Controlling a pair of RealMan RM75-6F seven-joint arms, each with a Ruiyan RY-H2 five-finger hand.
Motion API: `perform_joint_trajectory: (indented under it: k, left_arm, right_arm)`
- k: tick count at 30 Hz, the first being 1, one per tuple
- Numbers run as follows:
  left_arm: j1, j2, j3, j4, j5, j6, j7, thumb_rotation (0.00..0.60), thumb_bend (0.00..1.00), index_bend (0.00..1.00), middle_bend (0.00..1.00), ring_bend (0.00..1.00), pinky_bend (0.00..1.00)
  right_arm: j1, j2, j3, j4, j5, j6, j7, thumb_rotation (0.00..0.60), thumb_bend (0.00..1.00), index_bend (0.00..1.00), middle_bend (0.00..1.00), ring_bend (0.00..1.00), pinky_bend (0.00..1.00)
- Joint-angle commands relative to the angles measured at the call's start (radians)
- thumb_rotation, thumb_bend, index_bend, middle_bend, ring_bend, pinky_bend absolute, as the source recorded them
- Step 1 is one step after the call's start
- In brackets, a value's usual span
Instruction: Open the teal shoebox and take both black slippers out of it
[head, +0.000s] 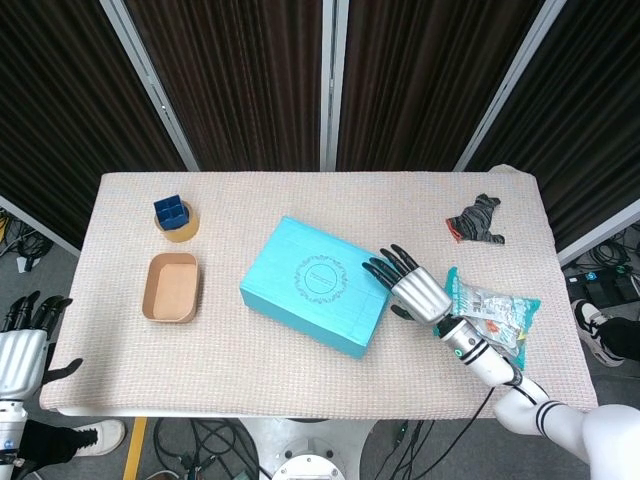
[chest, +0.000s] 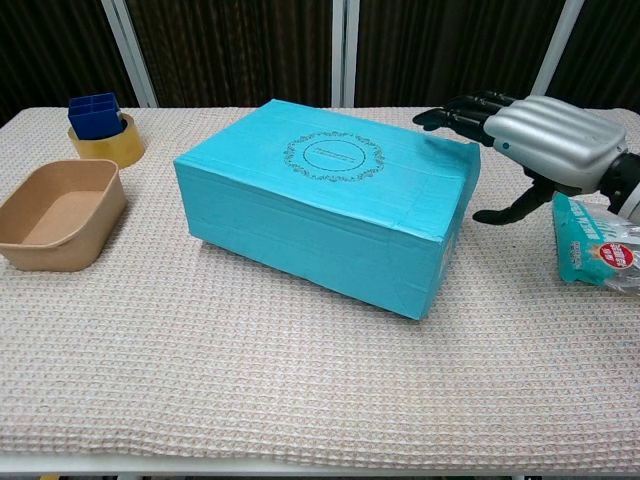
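The teal shoebox (head: 314, 285) (chest: 330, 203) lies closed in the middle of the table, turned at an angle, with an oval ornament on its lid. No slippers show; the lid hides the inside. My right hand (head: 417, 293) (chest: 540, 145) hovers at the box's right end, fingers spread, dark fingertips (chest: 450, 112) over the lid's right corner, thumb hanging beside the end wall. It holds nothing. My left hand (head: 20, 350) hangs off the table's left edge, fingers apart and empty, seen only in the head view.
A brown paper tray (head: 172, 288) (chest: 55, 213) stands left of the box. Behind it a tape roll (chest: 106, 146) carries a small blue holder (head: 172, 211). A snack packet (head: 490, 313) (chest: 600, 245) lies right of my right hand. A dark crumpled cloth (head: 477, 220) sits at the far right.
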Motion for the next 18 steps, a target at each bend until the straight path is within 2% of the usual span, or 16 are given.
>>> perform_joint_trajectory:
  k: [1, 4, 6, 9, 10, 14, 18]
  left_arm:
    - [-0.003, 0.003, 0.001, -0.006, 0.004, -0.004, -0.001, 0.600, 0.02, 0.18, 0.15, 0.02, 0.09]
    - [-0.007, 0.004, 0.001, -0.007, 0.007, -0.010, -0.003, 0.600, 0.01, 0.18, 0.15, 0.02, 0.09]
    - [-0.009, 0.003, 0.001, -0.006, 0.005, -0.014, -0.004, 0.600, 0.02, 0.18, 0.15, 0.02, 0.09]
    - [-0.012, 0.002, 0.001, -0.001, 0.015, -0.014, -0.014, 0.600, 0.02, 0.18, 0.15, 0.02, 0.09]
    - [-0.012, 0.001, 0.001, 0.001, 0.017, -0.013, -0.015, 0.600, 0.02, 0.18, 0.15, 0.02, 0.09]
    - [-0.013, -0.001, -0.001, 0.003, 0.013, -0.016, -0.020, 0.600, 0.02, 0.18, 0.15, 0.02, 0.09]
    - [-0.017, -0.001, 0.003, 0.005, 0.014, -0.026, -0.021, 0.600, 0.02, 0.18, 0.15, 0.02, 0.09]
  right_arm:
    - [0.014, -0.062, -0.021, 0.087, -0.016, 0.020, 0.032, 0.600, 0.10, 0.00, 0.10, 0.00, 0.00]
    - [0.015, -0.101, -0.036, 0.153, -0.031, 0.060, 0.057, 0.600, 0.12, 0.00, 0.08, 0.00, 0.00]
    - [0.013, -0.125, -0.045, 0.194, -0.041, 0.089, 0.082, 0.600, 0.17, 0.00, 0.08, 0.00, 0.00]
    - [0.015, -0.156, -0.066, 0.270, -0.064, 0.134, 0.131, 0.600, 0.33, 0.02, 0.10, 0.00, 0.00]
    - [0.016, -0.164, -0.072, 0.292, -0.070, 0.149, 0.150, 0.600, 0.37, 0.04, 0.11, 0.00, 0.00]
    - [0.009, -0.210, -0.084, 0.386, -0.073, 0.209, 0.243, 0.600, 0.62, 0.24, 0.17, 0.05, 0.02]
    - [-0.005, -0.245, -0.062, 0.426, -0.031, 0.230, 0.357, 0.600, 0.70, 0.30, 0.20, 0.10, 0.08]
